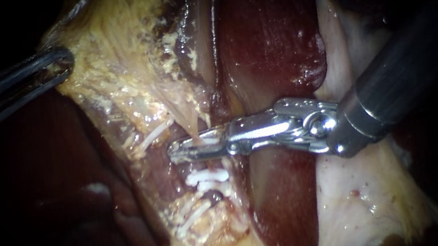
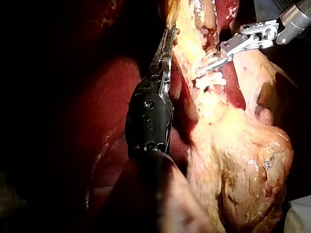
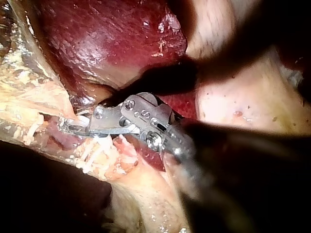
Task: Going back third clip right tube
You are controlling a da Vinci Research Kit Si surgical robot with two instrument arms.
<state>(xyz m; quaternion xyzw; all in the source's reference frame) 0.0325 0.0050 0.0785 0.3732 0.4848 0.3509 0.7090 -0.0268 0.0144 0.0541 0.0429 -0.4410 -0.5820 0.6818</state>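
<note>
My right instrument (image 1: 199, 147) comes in from the right and lies across the thin pale tube (image 1: 194, 125). Its jaws stand slightly open on either side of the tube, with a white clip (image 1: 211, 139) between them. Two more white clips (image 1: 207, 177) sit on the tube just below the jaws. The left wrist view shows the same jaws (image 2: 210, 63) with a narrow gap, above the white clips (image 2: 210, 81). My left instrument (image 1: 62, 62) at the upper left is shut on the edge of the yellowish tissue (image 1: 121, 50), holding it taut.
Dark red liver (image 1: 269, 34) lies behind and to the right of the tube, and more of it (image 1: 281, 212) below the right instrument. Pale whitish tissue (image 1: 358, 201) fills the lower right. The left side is dark.
</note>
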